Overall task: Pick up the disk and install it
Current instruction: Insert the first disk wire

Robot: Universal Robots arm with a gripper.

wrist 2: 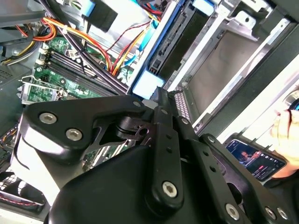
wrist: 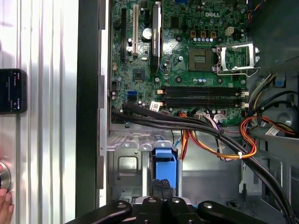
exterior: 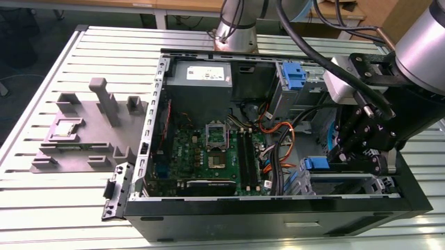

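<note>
A thick bundle of black and orange cables point(wrist: 201, 128) crosses just beside the metal drive cage point(wrist: 122, 165), between it and the green motherboard point(wrist: 187, 70). A phone point(wrist: 11, 91) and a person's hand point(wrist 2: 286, 130) lie beyond the cage, outside the case wall. The disk point(wrist: 164, 161) stands on edge in the cage, and the gripper point(wrist: 162, 189) is clenched with its tips against the disk's blue carrier end; whether it pinches the carrier I cannot tell.

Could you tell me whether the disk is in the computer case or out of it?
In: the disk stands inside the drive cage, at the gripper; whether seated, cannot tell.
</note>
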